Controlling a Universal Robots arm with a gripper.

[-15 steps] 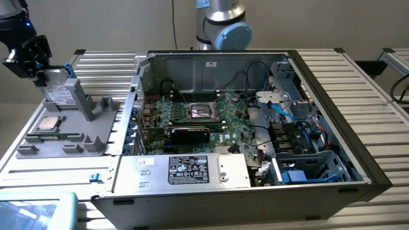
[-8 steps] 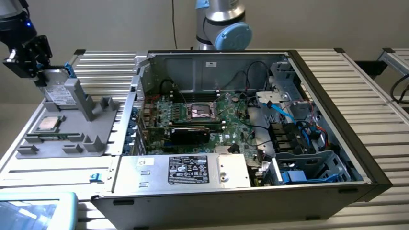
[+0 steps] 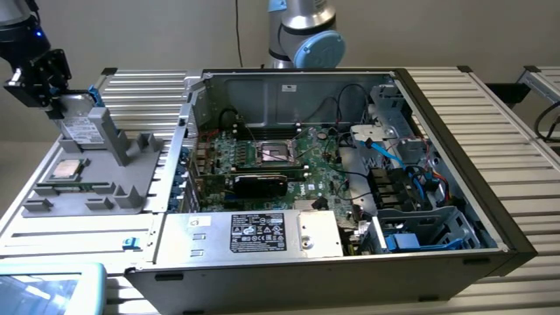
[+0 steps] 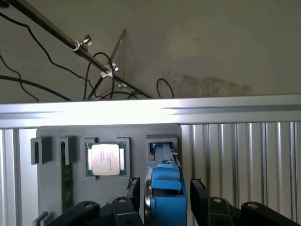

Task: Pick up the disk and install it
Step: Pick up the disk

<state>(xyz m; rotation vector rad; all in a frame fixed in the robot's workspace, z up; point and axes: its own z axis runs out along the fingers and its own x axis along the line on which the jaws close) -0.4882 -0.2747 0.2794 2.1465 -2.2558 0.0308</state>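
The disk [image 3: 81, 128] stands on edge in a slot of the grey holder [image 3: 88, 190] on the exterior view's left, its white label facing out and a blue rail on its top. In the wrist view the disk [image 4: 164, 197] shows edge-on with its blue rail towards the camera. My gripper [image 3: 54, 105] hangs over the disk's top end. The gripper [image 4: 165, 183] is open, with one black finger [image 4: 135, 188] on each side of the disk and a narrow gap at each side.
A square silver chip [image 4: 106, 159] and a green memory stick [image 4: 66, 179] lie in other slots of the holder. The open computer case [image 3: 455, 131] stands on the exterior view's right, with a silver box [image 3: 262, 233] at its front and a drive cage [image 3: 429, 230] with blue cables.
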